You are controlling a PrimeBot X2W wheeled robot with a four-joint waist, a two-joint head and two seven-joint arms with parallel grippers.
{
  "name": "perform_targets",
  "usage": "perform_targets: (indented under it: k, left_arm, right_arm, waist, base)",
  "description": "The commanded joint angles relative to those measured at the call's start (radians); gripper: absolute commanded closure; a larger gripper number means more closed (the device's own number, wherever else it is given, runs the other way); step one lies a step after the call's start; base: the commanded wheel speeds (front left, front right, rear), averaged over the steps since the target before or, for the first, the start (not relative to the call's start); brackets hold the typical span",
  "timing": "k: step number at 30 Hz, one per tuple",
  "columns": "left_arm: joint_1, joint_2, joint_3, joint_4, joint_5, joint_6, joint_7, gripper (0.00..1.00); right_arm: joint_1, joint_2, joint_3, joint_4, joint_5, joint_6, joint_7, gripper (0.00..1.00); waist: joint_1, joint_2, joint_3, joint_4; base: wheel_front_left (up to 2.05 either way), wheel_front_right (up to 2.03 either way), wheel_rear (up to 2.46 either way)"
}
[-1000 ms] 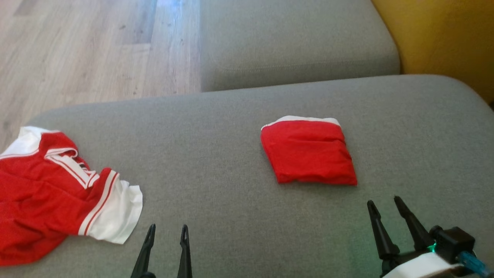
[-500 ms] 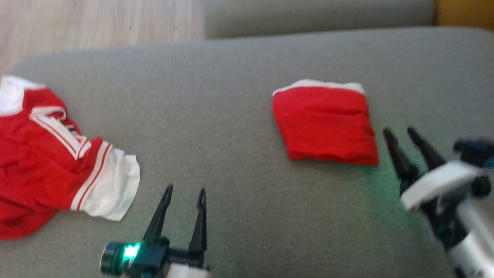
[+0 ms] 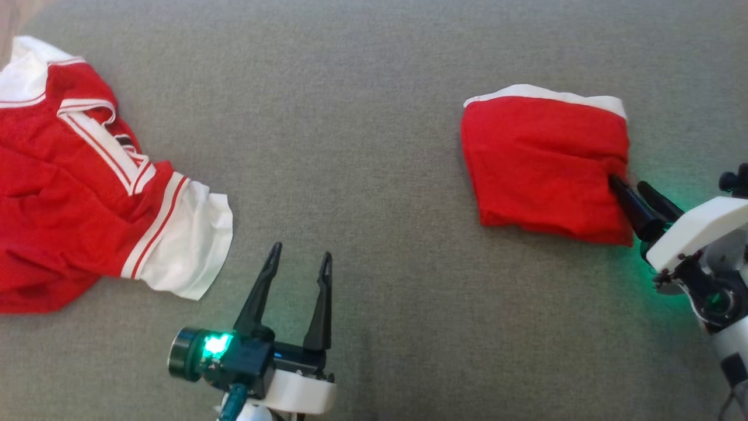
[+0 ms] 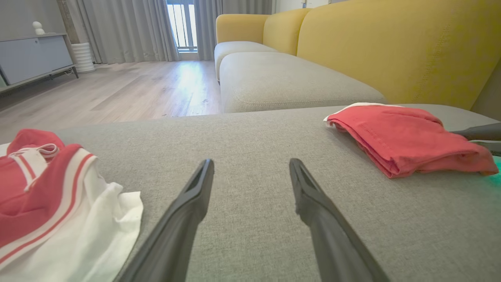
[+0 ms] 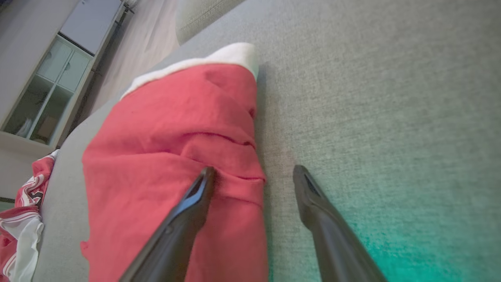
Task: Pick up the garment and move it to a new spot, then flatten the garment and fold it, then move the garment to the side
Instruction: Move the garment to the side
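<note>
The folded red garment (image 3: 543, 164) lies neat on the grey cushion (image 3: 362, 146), so folding looks done; only the move aside remains. The right tool (image 3: 627, 182) straddles its nearest edge, jaws apart, holding nothing yet. The left tool (image 3: 301, 250) hovers open and empty, with a crumpled jersey (image 3: 76, 193) to its left.

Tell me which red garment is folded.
The plain red garment beside the right tool, a neat rectangle; the striped red-and-white jersey at the left lies crumpled.
</note>
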Motion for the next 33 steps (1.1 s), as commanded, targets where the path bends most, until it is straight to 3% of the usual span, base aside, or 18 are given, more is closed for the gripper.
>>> perform_targets:
  k: [1,2,4,12,19,25,33]
  left_arm:
    - [-0.041,-0.004,0.018,-0.029,-0.005,0.008,-0.01,0.0]
    - [-0.045,-0.004,0.017,-0.03,-0.006,0.009,-0.01,0.0]
    - [-0.053,-0.004,0.015,-0.03,-0.008,0.013,-0.01,0.0]
    - [-0.07,-0.004,0.023,-0.033,-0.007,0.019,-0.01,0.0]
    - [-0.103,-0.004,0.02,-0.051,0.002,0.009,-0.01,0.0]
    - [-0.157,-0.004,0.02,-0.058,0.025,-0.011,-0.01,0.0]
    - [-0.227,-0.002,0.027,-0.058,0.047,-0.031,-0.01,0.0]
  right_arm:
    - [-0.022,-0.032,0.019,-0.014,0.015,-0.001,0.012,0.09]
    - [-0.026,-0.029,0.022,-0.009,0.023,-0.001,0.015,0.31]
    - [-0.032,-0.027,0.03,-0.006,0.041,-0.001,0.017,1.0]
    - [-0.055,-0.09,0.046,-0.041,0.058,-0.001,-0.017,1.0]
    - [-0.1,-0.239,0.038,-0.067,0.01,-0.001,-0.035,1.0]
    - [-0.138,-0.362,-0.017,-0.053,-0.034,-0.001,-0.046,1.0]
    - [-0.155,-0.449,-0.144,-0.018,-0.109,-0.001,-0.071,1.0]
  waist:
    - [-0.0001,0.0,0.012,0.007]
    - [-0.0001,0.0,0.017,0.008]
    - [-0.0001,0.0,0.026,0.009]
    - [-0.0001,0.0,0.051,-0.019]
    - [-0.0001,0.0,0.11,-0.088]
    - [-0.0001,0.0,0.18,-0.138]
    - [-0.0001,0.0,0.257,-0.162]
  base:
    - [0.0,0.0,0.0]
    - [0.0,0.0,0.0]
    - [0.0,0.0,0.0]
    - [0.0,0.0,0.0]
    - [0.0,0.0,0.0]
    - [0.0,0.0,0.0]
    - [0.0,0.0,0.0]
